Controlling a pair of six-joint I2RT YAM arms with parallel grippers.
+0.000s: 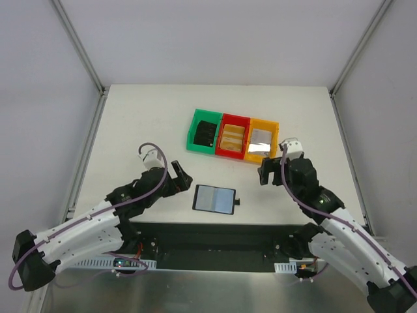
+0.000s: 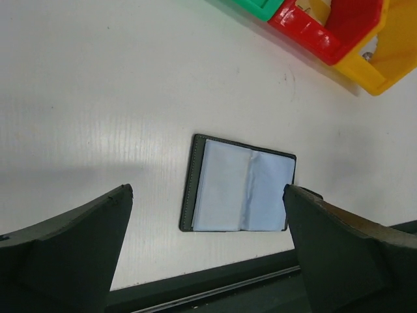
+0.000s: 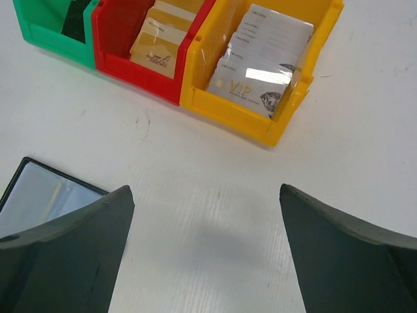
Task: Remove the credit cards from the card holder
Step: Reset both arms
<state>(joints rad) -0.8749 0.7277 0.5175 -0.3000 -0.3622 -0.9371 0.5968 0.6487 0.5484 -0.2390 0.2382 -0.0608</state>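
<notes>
The black card holder (image 1: 214, 199) lies open and flat on the white table, grey-blue lining up, with a small black tab on its right side. It also shows in the left wrist view (image 2: 242, 186) and at the left edge of the right wrist view (image 3: 39, 195). No card shows in it. My left gripper (image 1: 182, 176) is open and empty, left of the holder; in its wrist view (image 2: 207, 189) the jaws stand wide apart. My right gripper (image 1: 266, 171) is open and empty, right of the holder, above bare table (image 3: 205, 189).
Three joined bins stand behind the holder: green (image 1: 205, 132) with black cards, red (image 1: 233, 136) with tan cards (image 3: 159, 45), yellow (image 1: 262, 139) with silver VIP cards (image 3: 260, 62). A black strip (image 1: 215, 244) runs along the near table edge.
</notes>
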